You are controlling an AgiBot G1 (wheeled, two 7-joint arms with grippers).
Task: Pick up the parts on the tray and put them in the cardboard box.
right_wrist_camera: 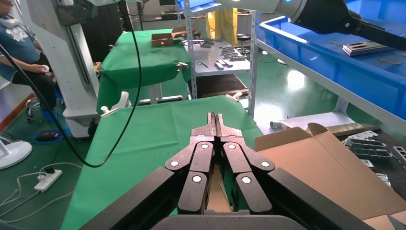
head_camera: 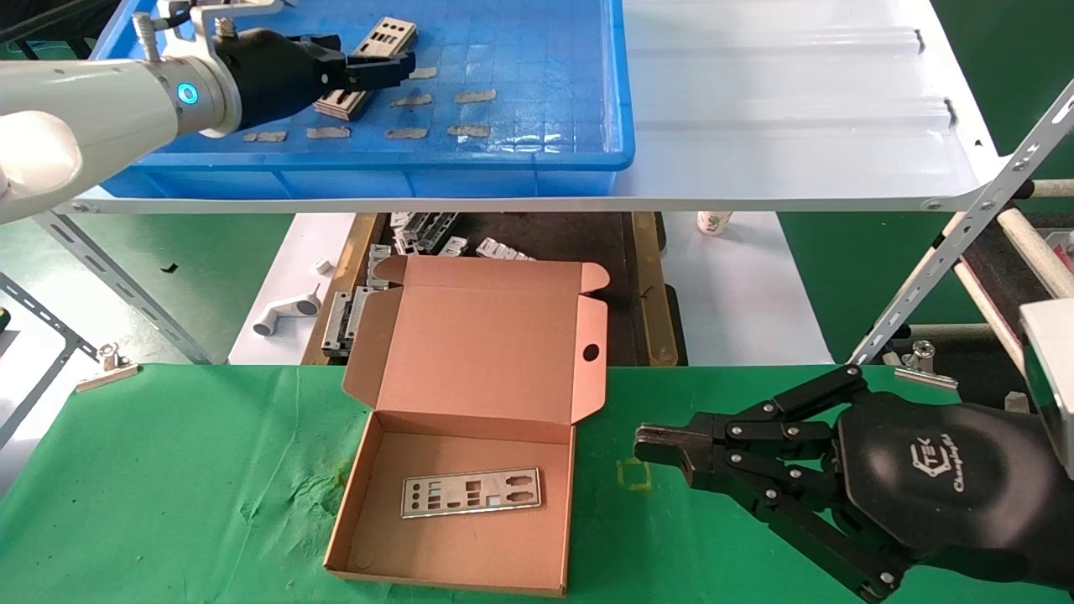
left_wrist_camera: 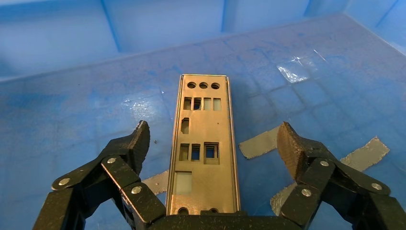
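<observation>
The blue tray stands on the shelf at the far left. A long silver-grey part with punched cut-outs lies in it. My left gripper is open just above this part, one finger on each side of it. In the left wrist view the part lies lengthwise between the fingers of the left gripper on the tray floor. The cardboard box lies open on the green table, with one part flat inside. My right gripper is shut and empty, parked right of the box; its own view shows it too.
Tan tape strips lie on the tray floor. The white shelf runs to the right of the tray. The box lid stands open behind the box. Chunky grey brackets lie below the shelf. A slanted metal strut rises at the right.
</observation>
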